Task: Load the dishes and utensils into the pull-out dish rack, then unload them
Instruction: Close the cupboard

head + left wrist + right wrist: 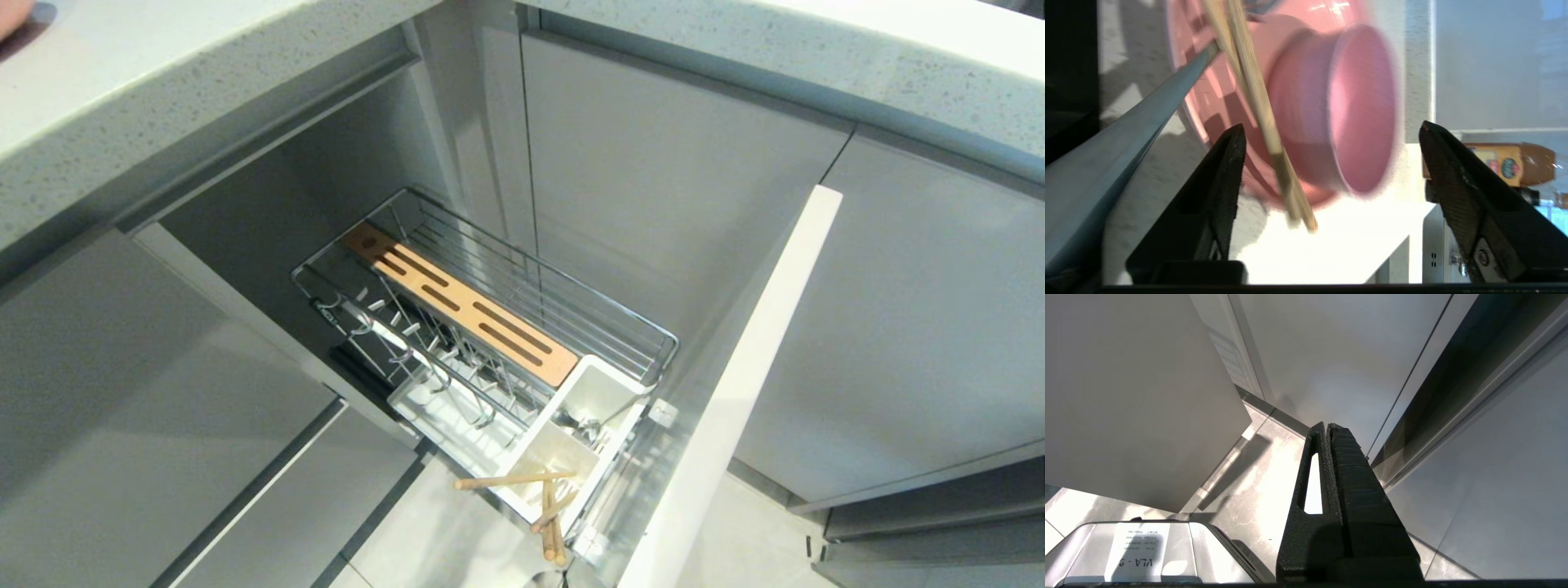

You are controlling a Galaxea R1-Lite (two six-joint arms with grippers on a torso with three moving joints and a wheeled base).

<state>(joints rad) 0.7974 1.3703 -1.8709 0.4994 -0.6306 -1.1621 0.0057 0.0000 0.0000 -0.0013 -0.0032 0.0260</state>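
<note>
The pull-out dish rack (571,302) stands drawn out of the cabinet, its prongs bare. Its white utensil box (604,384) holds wooden chopsticks (549,510) leaning out and a silver utensil (575,425). In the left wrist view a pink bowl (1355,110) rests on a pink plate (1208,90) on the pale counter. More chopsticks (1257,102) lie across the plate. My left gripper (1332,124) is open just short of them, touching nothing. The right gripper (1327,426) is shut and empty, low beside the cabinet fronts. Neither arm shows in the head view.
The rack's pale front panel (735,384) juts out at the right. A speckled countertop (122,73) overhangs the grey cabinet doors. A grey-blue strip (1126,134) tapers toward the plate. A bottle with an orange label (1511,165) lies beyond the counter.
</note>
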